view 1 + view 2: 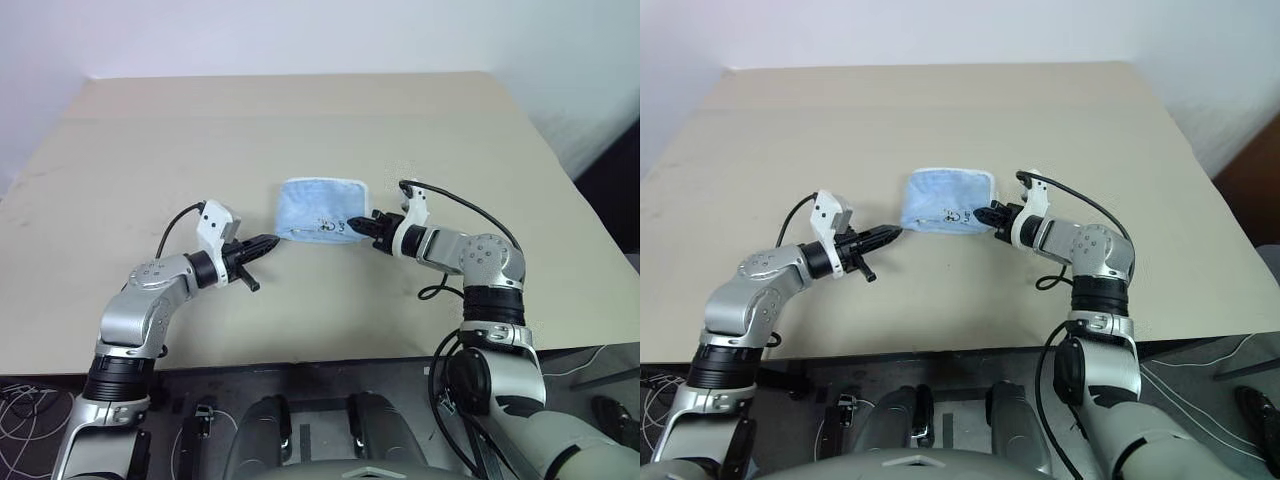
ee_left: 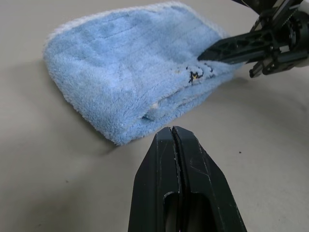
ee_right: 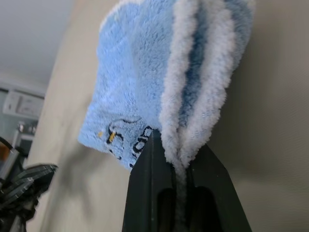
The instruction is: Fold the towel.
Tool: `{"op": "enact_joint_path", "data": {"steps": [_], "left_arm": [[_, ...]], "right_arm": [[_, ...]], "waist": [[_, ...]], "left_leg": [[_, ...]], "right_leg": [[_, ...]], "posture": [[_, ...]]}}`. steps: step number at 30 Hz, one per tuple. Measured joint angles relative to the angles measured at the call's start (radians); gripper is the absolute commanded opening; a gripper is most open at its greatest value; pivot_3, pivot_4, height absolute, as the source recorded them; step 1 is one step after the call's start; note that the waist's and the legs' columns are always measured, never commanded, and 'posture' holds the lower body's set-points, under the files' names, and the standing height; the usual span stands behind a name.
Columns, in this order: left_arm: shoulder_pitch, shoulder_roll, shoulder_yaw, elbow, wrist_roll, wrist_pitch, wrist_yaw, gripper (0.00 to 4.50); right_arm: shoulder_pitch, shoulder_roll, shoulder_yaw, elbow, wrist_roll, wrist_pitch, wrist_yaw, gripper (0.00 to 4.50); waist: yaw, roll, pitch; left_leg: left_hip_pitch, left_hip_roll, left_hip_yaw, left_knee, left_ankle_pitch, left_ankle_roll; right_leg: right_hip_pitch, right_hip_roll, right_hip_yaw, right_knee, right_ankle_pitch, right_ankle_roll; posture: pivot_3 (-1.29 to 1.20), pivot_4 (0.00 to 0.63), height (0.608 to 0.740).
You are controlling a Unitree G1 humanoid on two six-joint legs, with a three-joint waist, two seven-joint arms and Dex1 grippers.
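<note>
At the centre of the frame, the right gripper (image 3: 176,162) clamps the white-edged layers of the already doubled light blue towel (image 1: 318,208) on a beige table (image 1: 300,120). The left gripper (image 1: 262,245), fingers pressed together and empty, points at the towel's near left corner. Next comes, likely, another fold or release. A white wall stands behind.

A big, flat, light tan worktop (image 1: 300,130) holds one thing, a small, soft blue towel (image 1: 318,208) folded over, lying near the middle, a little toward three o'clock, with bare worktop all around it.
</note>
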Motion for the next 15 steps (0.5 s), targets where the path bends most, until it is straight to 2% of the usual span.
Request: {"op": "enact_joint_path", "data": {"steps": [7, 12, 15], "left_arm": [[0.000, 0.000, 0.000, 0.000, 0.000, 0.000, 0.002, 0.00], [0.000, -0.005, 0.000, 0.002, 0.000, 0.000, 0.017, 0.00], [-0.013, -0.028, -0.011, 0.012, 0.001, -0.002, 0.021, 0.00]], "right_arm": [[0.020, -0.037, -0.188, -0.102, 0.084, -0.018, -0.119, 0.06], [0.021, -0.134, -0.437, -0.149, 0.151, -0.062, -0.316, 0.06], [0.031, -0.151, -0.548, -0.162, 0.170, -0.115, -0.447, 0.06]], "waist": [[0.003, 0.000, 0.000], [0.016, 0.001, 0.000], [0.021, 0.001, 0.000]], "left_leg": [[-0.002, -0.001, 0.001, -0.001, 0.000, -0.001], [-0.002, -0.001, 0.002, -0.006, 0.000, 0.000], [0.000, -0.001, 0.006, -0.012, 0.002, 0.003]], "right_leg": [[0.000, -0.003, -0.002, -0.002, 0.000, 0.000], [0.001, -0.005, -0.004, -0.008, 0.000, -0.001], [0.001, -0.005, -0.003, -0.011, 0.000, 0.000]], "posture": [[0.00, 0.150, 0.740], [0.00, 0.150, 0.740], [0.00, 0.150, 0.740]]}}
